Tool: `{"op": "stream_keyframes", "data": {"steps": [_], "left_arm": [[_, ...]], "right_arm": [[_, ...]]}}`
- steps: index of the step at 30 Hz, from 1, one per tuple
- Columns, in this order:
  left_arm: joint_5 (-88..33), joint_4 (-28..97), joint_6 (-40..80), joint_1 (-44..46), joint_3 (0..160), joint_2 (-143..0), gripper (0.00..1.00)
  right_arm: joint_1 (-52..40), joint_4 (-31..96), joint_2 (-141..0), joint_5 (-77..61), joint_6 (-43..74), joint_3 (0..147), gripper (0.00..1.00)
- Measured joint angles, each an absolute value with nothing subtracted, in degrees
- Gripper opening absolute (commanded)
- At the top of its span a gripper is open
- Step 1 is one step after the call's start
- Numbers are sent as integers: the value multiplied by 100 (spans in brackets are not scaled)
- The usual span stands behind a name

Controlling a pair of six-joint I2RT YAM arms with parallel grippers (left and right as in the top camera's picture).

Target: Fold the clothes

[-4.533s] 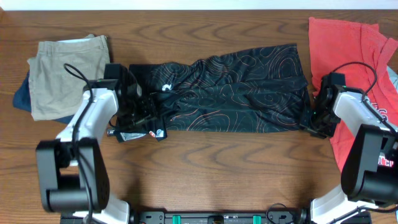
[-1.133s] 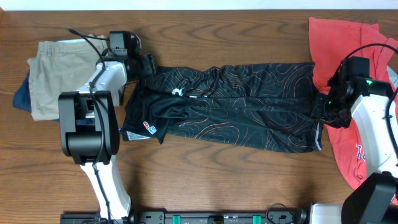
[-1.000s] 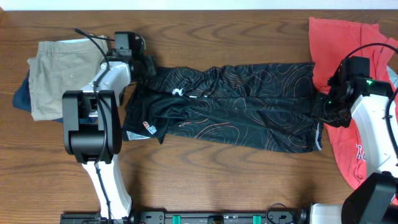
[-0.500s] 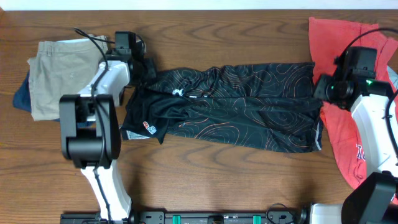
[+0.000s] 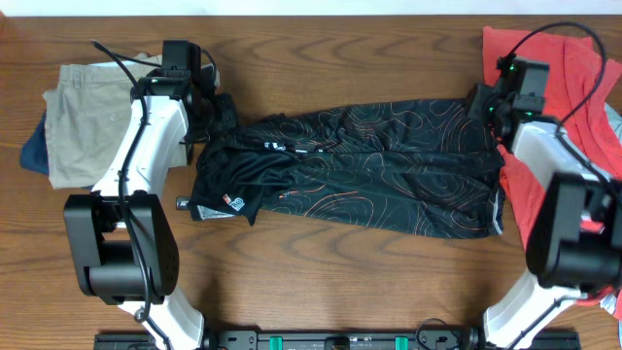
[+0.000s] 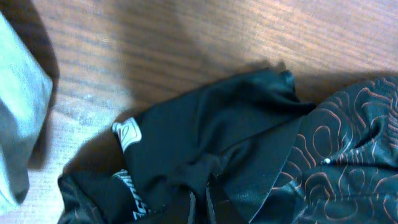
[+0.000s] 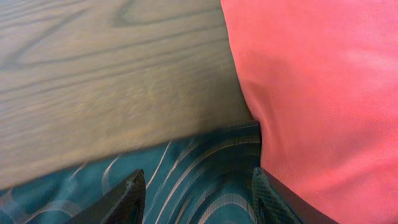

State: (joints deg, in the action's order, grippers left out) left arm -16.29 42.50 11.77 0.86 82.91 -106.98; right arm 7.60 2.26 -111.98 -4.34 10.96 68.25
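The jersey [image 5: 360,165] lies lengthwise across the middle of the bench [image 5: 321,282]. The shorts [image 5: 87,117] lie to its left, on top of another garment [image 5: 32,151]. The T-shirts [image 5: 583,92] lie to its right, touching its end. The left claw [image 5: 222,112] sits at the jersey's far left corner. The right claw [image 5: 483,105] sits over its far right corner.

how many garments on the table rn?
5 visible: black jersey centre, khaki shorts far left, navy garment under them, red shirt and pale garment far right. More may be hidden under it.
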Motion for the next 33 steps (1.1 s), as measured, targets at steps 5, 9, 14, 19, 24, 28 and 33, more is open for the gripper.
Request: {"op": "stream_keyframes", "data": {"steps": [5,9,14,19,24,28,33], "left_arm": [[-1629,4316,1177,86,8283,-10698,6],[-1632,4331,1177,86,8274,-10698,6],[-1629,4335,1177,86,8274,-10698,6],[-1629,4335,1177,86,8274,-10698,6],[-1629,4335,1177,86,8274,-10698,6],[-1629,4335,1177,86,8274,-10698,6],[-1629,4355,1177,86,8274,-10698,6]], "right_arm": [[757,-458,-11883,-429,1100,6825,56],[757,-749,-12134,-292,1116,6858,60],[757,-808,-12199,-3,1146,6901,64],[762,-799,-12221,139,1149,6928,65],[766,-792,-12223,202,1135,6928,15],[808,-716,-12230,207,1184,6928,1],[819,-447,-12230,130,1197,7017,1]]}}
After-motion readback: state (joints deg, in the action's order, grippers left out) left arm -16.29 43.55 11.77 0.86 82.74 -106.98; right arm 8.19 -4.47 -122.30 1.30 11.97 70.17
